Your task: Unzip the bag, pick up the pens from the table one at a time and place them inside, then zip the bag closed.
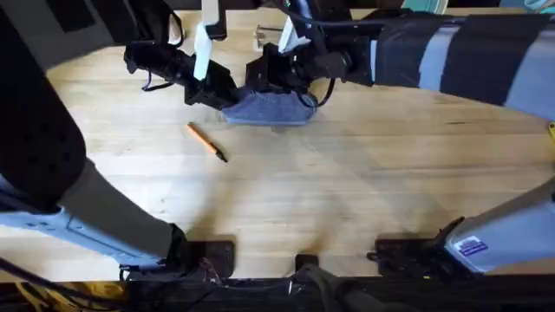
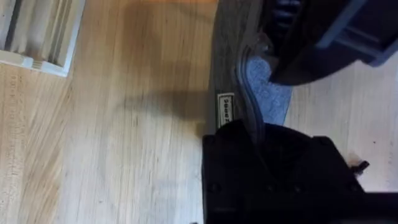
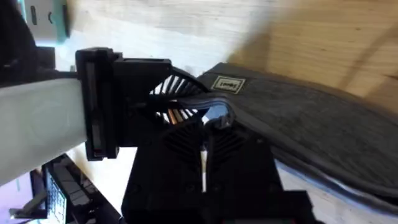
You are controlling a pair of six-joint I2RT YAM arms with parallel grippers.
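Overhead: the oblong blue-grey fabric pencil pouch [image 1: 270,108] lies at the far middle of the pale butcher-block wooden table [image 1: 364,191], with both arms on it — left gripper [image 1: 227,95] at its left end, right gripper [image 1: 276,74] over its top. The slim orange stick pen with black tip [image 1: 206,141] lies apart, just nearer the bases, untouched.

Left wrist: black fingers clamped narrow on the pouch's edge beside a small sewn label [image 2: 225,110]; fabric bunches there, so it looks like an anchor grip.

Right wrist: right fingers closed tight around what seems the zipper pull [image 3: 214,118], close against the left gripper.

Judgement — unzip step, pouch apparently not open yet. Do it well: left holds firm and low, right drags the pull straight along the zipper line away from the left, keeping the pouch taut and flat; pulling upward risks lifting or twisting it.
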